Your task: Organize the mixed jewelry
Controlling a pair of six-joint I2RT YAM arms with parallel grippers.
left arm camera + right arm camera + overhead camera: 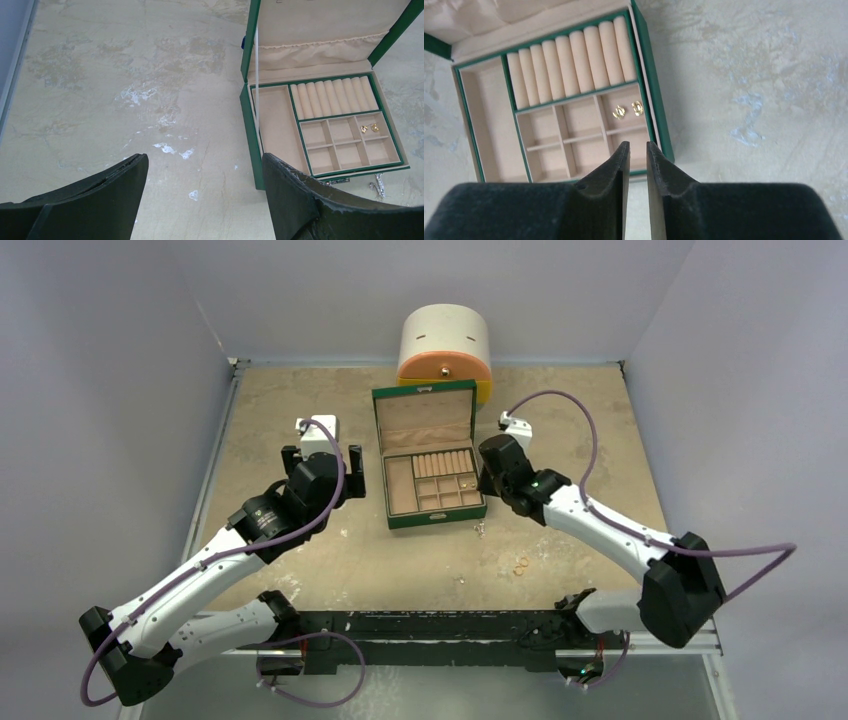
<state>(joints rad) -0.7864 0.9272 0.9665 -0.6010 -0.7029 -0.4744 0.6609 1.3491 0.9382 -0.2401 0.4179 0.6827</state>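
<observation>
Mottled bench [300,540], box [432,508] center. Two gold bits [628,110] binned; rings [521,564] lower right still loose. R claw [638,156] near-shut, empty; L claw [205,172] wide, empty. Next: go fetch rings.

Two gold pieces [627,110] in a small compartment; gold rings [521,564] and silvery bits [480,530] loose on the table.

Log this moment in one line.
left gripper open, empty | right gripper nearly shut, empty | gold earrings in green box

One green box [428,455], one cylindrical case [444,348], two gold pieces [628,109] inside, two gold rings [521,563] outside.
</observation>
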